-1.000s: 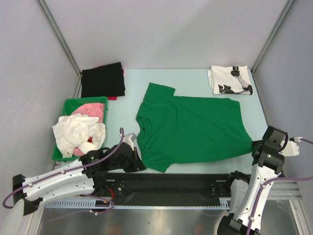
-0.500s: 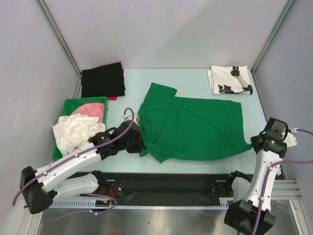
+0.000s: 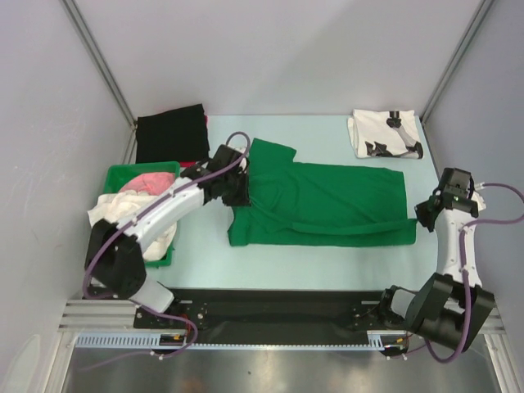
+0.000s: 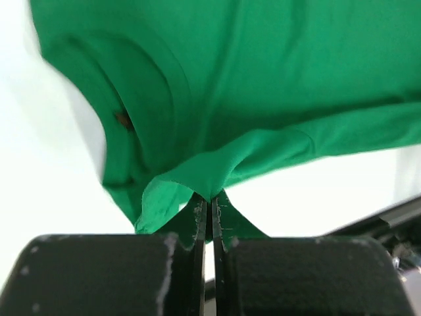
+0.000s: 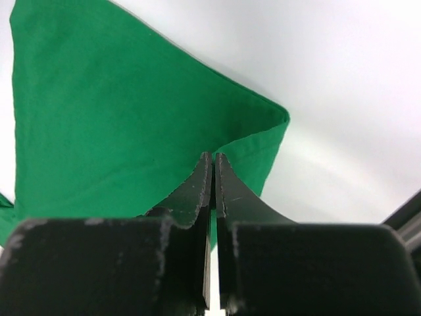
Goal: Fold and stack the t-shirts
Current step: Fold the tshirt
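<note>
The green t-shirt lies across the middle of the table, its near edge doubled over toward the back. My left gripper is shut on a bunched bit of its left edge, near the collar. My right gripper is shut on the shirt's near right corner. In both wrist views the green cloth rises from between the closed fingertips. A white t-shirt with black print sits folded at the back right.
A folded black cloth lies at the back left. A green bin at the left holds pink and white cloths. Grey walls close in both sides and the back. The black rail runs along the near edge.
Both arms swung away from the near edge toward the back, carrying the green shirt's near edge with them. That edge now lies folded over the shirt, which looks narrower front to back.
</note>
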Robot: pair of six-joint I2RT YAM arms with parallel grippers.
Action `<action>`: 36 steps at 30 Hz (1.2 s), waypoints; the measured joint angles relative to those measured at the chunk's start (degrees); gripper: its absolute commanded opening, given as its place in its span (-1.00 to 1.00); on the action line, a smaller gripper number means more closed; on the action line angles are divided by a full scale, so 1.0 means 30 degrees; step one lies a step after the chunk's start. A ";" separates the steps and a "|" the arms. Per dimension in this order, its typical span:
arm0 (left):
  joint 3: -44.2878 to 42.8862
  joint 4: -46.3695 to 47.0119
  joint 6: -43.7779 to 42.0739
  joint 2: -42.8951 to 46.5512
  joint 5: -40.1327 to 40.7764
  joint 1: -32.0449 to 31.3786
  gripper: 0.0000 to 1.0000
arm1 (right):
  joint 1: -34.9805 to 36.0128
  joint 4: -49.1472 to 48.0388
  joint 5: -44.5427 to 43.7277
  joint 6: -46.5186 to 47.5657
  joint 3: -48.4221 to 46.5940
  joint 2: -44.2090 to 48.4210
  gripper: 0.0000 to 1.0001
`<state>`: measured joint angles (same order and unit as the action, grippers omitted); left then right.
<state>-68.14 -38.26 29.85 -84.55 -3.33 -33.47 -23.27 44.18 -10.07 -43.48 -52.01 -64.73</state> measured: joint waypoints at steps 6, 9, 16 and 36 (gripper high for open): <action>-0.3351 -0.0313 -0.1712 -0.3861 -0.0991 0.1384 -0.92 | 0.0073 -0.1100 -0.0233 -0.0444 -0.0648 -0.2361 -1.00; -0.5450 -0.0707 -0.2506 -0.5967 -0.1326 0.1836 -0.76 | 0.0073 -0.1603 -0.0386 -0.0721 -0.0962 -0.3840 -1.00; -0.9741 -0.1872 -0.3621 -1.0426 -0.2317 0.3118 0.44 | -0.0357 -0.1770 0.0780 -0.0991 -0.3133 -0.8568 0.99; 0.9806 0.4918 0.1115 0.6426 -0.2361 0.3701 0.57 | -0.2317 -0.2550 0.5435 0.1763 0.5472 0.1625 0.74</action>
<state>-38.72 -23.51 33.19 -65.28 -10.41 -22.37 -30.22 36.53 6.24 -38.20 -35.59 -59.86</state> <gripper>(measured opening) 0.780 0.915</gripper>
